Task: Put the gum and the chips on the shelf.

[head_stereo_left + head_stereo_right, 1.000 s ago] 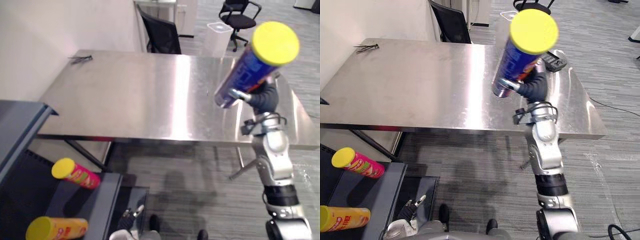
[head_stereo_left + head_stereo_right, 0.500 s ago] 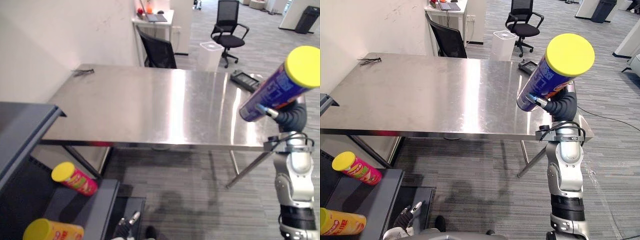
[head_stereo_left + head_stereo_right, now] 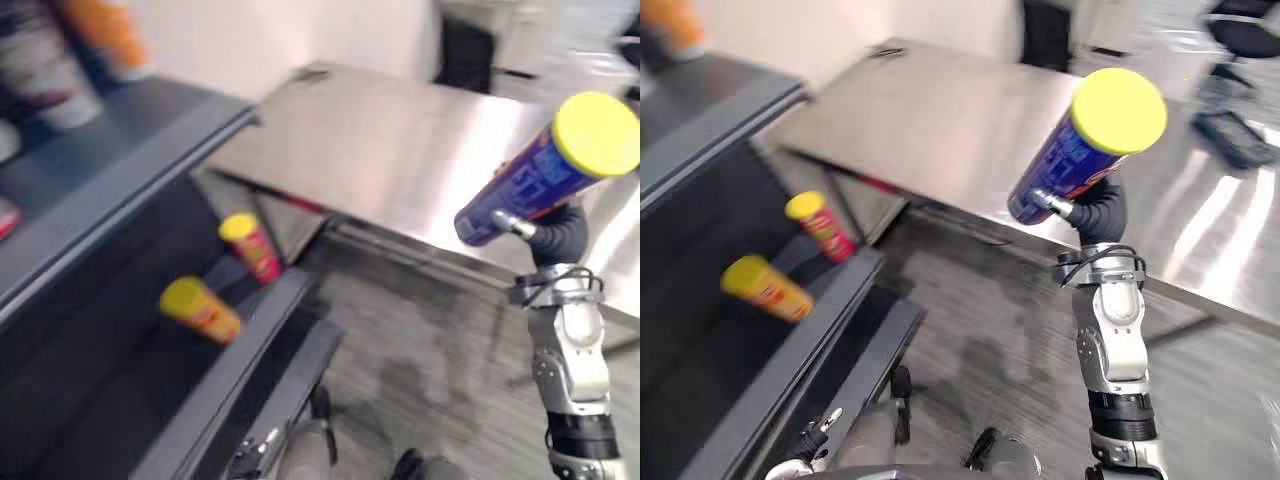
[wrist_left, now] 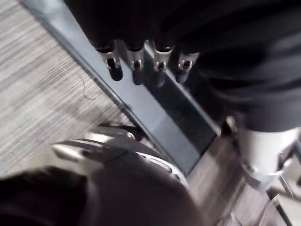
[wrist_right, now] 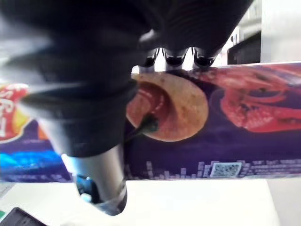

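The right hand [image 3: 1098, 212] has its fingers [image 5: 175, 56] curled around the chips can [image 3: 1085, 145] and grips it firmly near the lower end. The forearm stands almost upright and the wrist is bent, so the can is in the air and tilted, with its yellow lid at the high end and toward the camera. The can is well apart from the shelf [image 3: 130, 200], on its right side, above the near edge of the steel table [image 3: 400, 150].

The left hand [image 4: 141, 28] hangs low, near the bottom front of the shelf. Its fingers [image 4: 136, 65] are straight and relaxed, they hold nothing and touch nothing, and they point toward the floor [image 4: 42, 99].

2 other cans stand upright on the shelf board below the top one: a red can [image 3: 250, 245] farther in and a yellow can [image 3: 200, 308] nearer, a little apart from each other.
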### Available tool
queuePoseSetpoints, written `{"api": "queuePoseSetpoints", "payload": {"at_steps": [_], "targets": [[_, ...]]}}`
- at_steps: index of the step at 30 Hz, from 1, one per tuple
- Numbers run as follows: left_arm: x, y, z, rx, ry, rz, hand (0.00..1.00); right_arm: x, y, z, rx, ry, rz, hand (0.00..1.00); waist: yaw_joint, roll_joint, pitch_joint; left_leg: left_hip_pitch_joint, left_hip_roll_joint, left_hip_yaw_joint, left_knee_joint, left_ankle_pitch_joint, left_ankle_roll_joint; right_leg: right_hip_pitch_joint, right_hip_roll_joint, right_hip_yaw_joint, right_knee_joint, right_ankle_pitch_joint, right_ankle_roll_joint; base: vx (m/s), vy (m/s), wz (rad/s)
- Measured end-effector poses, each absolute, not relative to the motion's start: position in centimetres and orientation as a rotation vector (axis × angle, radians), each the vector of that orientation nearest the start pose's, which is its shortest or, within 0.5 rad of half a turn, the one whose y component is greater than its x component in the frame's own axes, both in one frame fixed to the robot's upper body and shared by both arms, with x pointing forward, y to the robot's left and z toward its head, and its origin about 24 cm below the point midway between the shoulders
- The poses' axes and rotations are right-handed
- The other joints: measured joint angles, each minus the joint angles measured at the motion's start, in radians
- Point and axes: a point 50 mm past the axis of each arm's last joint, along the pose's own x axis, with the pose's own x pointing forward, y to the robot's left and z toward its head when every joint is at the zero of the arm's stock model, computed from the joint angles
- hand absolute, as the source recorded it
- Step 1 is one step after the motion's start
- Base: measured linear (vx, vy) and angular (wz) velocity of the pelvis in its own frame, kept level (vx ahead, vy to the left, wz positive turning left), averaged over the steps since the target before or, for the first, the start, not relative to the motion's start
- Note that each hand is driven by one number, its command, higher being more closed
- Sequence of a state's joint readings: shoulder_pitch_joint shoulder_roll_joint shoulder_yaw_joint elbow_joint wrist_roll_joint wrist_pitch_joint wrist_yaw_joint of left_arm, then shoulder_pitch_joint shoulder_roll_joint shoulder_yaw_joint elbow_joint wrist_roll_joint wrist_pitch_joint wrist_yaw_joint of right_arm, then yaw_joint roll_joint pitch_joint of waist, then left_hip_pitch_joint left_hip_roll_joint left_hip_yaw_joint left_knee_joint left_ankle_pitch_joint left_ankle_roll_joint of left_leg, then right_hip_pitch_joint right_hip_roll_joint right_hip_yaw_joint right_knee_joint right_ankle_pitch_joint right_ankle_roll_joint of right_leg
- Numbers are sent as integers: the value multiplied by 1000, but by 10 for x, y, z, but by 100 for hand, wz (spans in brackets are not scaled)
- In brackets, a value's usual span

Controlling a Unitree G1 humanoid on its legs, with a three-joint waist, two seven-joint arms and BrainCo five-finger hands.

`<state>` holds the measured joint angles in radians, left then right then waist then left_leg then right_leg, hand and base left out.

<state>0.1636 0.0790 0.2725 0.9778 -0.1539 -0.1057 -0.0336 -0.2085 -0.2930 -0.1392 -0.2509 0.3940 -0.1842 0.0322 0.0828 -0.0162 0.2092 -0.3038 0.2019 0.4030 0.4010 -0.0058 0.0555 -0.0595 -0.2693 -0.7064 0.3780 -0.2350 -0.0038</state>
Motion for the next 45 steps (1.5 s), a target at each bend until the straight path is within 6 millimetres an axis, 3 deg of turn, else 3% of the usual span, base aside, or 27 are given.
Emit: {"api": "queuePoseSetpoints", "payload": {"at_steps": [1,3,5,7,12,14,18,23,32,40,45], "targets": [[74,223,-155,-187,991,402,0,262,-206,185,87,-671,36,100,0,6,-1,19,28,45,68,-23,-1,14,-9,-36,1,-1,-1,-100,-133,177],[57,223,-159,-195,1041,419,0,261,-212,186,87,-682,5,100,-2,33,-15,126,121,152,202,-135,-18,43,-30,-161,8,-3,-4,-98,-35,159],[51,222,-160,-214,1060,437,0,260,-216,186,103,-687,-35,100,-4,40,-19,193,148,197,207,-164,-39,50,-57,-246,17,-1,-1,-137,79,151],[51,221,-160,-234,1058,451,0,259,-221,185,124,-691,-70,100,-12,52,-27,200,131,232,130,-182,-61,63,-87,-345,24,7,10,-135,149,159],[53,231,-158,-208,1047,480,0,255,-225,186,108,-706,-118,100,-25,31,-58,166,61,346,-69,-179,-59,124,-79,-573,-53,89,45,-66,141,132],[56,234,-157,-174,1048,481,0,255,-225,185,123,-705,-139,100,-23,10,-60,152,21,320,-119,-153,-33,120,-93,-584,-46,111,36,-30,105,84],[52,237,-157,-175,1052,512,0,256,-223,180,130,-691,-176,100,0,-12,-58,189,-13,326,-126,-149,-22,139,-140,-555,-4,125,38,2,86,9],[50,241,-157,-190,1046,545,0,257,-220,180,116,-691,-169,100,6,-41,-64,212,-47,340,-206,-139,-14,116,-127,-497,-52,145,44,-42,77,-15],[51,243,-156,-197,1037,547,0,255,-220,176,99,-675,-165,100,5,-44,-65,257,-87,369,-347,-70,-25,106,-81,-461,-138,186,52,-23,58,-9],[52,242,-156,-180,1040,524,0,257,-212,173,125,-665,-135,100,8,-47,-67,267,-84,377,-382,-33,-20,102,-59,-449,-152,209,48,51,23,-1],[54,241,-155,-175,1033,517,0,258,-197,164,125,-620,-65,100,10,-45,-68,272,-70,321,-388,-34,-18,130,-47,-434,-147,296,43,48,57,25]]}}
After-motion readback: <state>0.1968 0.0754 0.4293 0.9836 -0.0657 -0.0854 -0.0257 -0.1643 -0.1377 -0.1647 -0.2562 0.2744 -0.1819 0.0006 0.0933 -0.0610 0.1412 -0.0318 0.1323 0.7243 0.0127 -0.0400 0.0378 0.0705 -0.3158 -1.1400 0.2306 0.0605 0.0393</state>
